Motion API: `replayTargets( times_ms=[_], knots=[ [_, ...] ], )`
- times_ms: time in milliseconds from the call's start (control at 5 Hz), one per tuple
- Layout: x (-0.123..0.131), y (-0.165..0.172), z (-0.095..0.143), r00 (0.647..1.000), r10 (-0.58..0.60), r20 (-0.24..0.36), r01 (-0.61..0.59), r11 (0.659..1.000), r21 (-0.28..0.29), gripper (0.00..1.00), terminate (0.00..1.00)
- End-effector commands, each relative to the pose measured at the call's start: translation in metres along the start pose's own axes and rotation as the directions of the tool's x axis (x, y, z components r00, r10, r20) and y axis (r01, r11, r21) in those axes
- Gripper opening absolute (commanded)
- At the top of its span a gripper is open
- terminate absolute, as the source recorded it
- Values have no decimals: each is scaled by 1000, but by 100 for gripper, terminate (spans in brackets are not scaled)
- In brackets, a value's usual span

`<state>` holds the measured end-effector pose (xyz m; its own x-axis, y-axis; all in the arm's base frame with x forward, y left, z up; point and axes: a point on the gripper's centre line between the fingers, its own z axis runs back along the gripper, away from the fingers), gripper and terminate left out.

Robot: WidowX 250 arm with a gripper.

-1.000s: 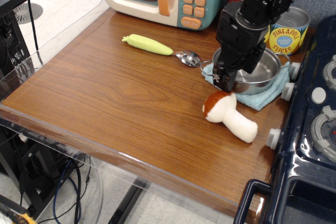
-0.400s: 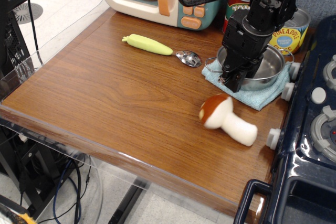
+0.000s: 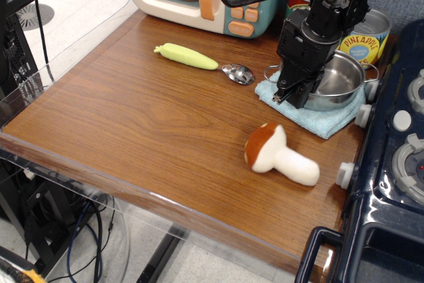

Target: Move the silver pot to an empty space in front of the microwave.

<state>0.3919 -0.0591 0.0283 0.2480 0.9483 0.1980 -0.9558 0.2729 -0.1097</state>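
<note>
The gripper [image 3: 289,95] now sits a little lower than a second ago, its tip over the near-left rim of the silver pot [image 3: 339,83] instead of by the toy mushroom [image 3: 276,158]. The pot is further right on the blue cloth [image 3: 317,114]. The mushroom has slid left and toward the table's front edge, its brown cap turned more leftward, well clear of the gripper.
</note>
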Motion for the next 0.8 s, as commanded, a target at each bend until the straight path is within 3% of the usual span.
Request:
replayTargets(
  times_ms=[0, 400, 600],
  knots=[
    [25, 1, 36, 999, 24, -35, -27, 996, -86, 0, 0],
    [62, 25, 70, 992, 93, -87, -106, 981, -160, 0, 0],
    [94, 61, 77, 980, 168, -103, -185, 966, -180, 0, 0]
  ],
)
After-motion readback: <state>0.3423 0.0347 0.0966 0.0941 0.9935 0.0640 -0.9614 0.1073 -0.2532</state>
